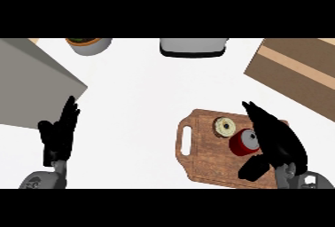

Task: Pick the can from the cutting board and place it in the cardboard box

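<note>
A red can (243, 142) with a grey top stands on the brown wooden cutting board (203, 164) at the lower right. My right hand (278, 139) is right beside the can on its right, fingers straight and pointing away from me, thumb (254, 167) spread low near the can's base; it is open and partly covers the board. The cardboard box (297, 68) lies at the upper right, cut by the view's edge. My left hand (60, 133) rests open at the lower left, fingers up.
A round pastry (225, 127) lies on the board just left of the can. A grey block (33, 84) fills the upper left. A potted plant (88, 44) and a grey appliance (193, 47) stand along the far edge.
</note>
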### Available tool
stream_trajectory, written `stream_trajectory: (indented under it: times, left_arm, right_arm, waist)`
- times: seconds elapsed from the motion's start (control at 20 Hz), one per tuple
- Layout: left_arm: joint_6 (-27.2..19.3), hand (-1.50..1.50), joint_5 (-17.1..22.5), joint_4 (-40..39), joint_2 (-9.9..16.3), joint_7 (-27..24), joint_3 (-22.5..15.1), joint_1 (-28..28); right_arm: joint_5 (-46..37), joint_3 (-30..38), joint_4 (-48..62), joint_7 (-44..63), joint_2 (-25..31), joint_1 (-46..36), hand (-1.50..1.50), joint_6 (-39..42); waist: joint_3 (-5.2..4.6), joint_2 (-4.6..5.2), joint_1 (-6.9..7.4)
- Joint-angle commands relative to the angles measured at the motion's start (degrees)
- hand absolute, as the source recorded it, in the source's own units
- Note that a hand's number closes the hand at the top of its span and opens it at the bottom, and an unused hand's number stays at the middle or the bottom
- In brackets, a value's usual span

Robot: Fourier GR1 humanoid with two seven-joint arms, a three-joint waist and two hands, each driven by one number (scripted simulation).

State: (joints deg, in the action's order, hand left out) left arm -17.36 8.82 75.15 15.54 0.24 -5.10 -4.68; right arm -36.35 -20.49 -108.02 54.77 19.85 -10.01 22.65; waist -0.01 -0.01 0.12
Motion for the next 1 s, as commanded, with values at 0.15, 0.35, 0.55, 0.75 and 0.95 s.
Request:
stream_trajectory:
  times: [0.15,0.35,0.55,0.75,0.95]
  left_arm:
    - [2.6,0.00,-0.4,-1.9,-0.7,-2.7,2.2,0.7]
    - [1.7,0.00,-2.5,-1.9,-2.4,-2.4,2.5,0.3]
    - [2.5,0.00,-3.4,-0.7,-3.0,1.4,3.4,-1.7]
    - [1.0,0.00,-5.8,0.3,-4.3,2.0,3.7,-1.2]
    - [5.0,0.00,-3.8,0.2,-3.7,-1.4,5.3,2.5]
  right_arm:
    - [-3.2,0.8,2.3,-0.5,-0.4,2.9,-1.50,2.6]
    - [-5.9,2.3,7.0,-1.9,-3.2,-0.3,-1.50,2.8]
    - [-9.6,1.6,8.6,-3.8,-6.5,0.3,-1.50,1.3]
    - [-8.4,6.0,10.4,-6.4,-5.9,-1.0,-1.50,5.3]
    - [-13.0,4.4,16.6,-10.6,-7.3,-0.1,-1.50,-0.9]
  waist:
    - [0.00,0.00,-0.14]
    - [0.01,0.02,-0.02]
    - [0.01,0.01,-0.10]
    - [0.01,0.00,-0.06]
    - [0.01,0.02,0.07]
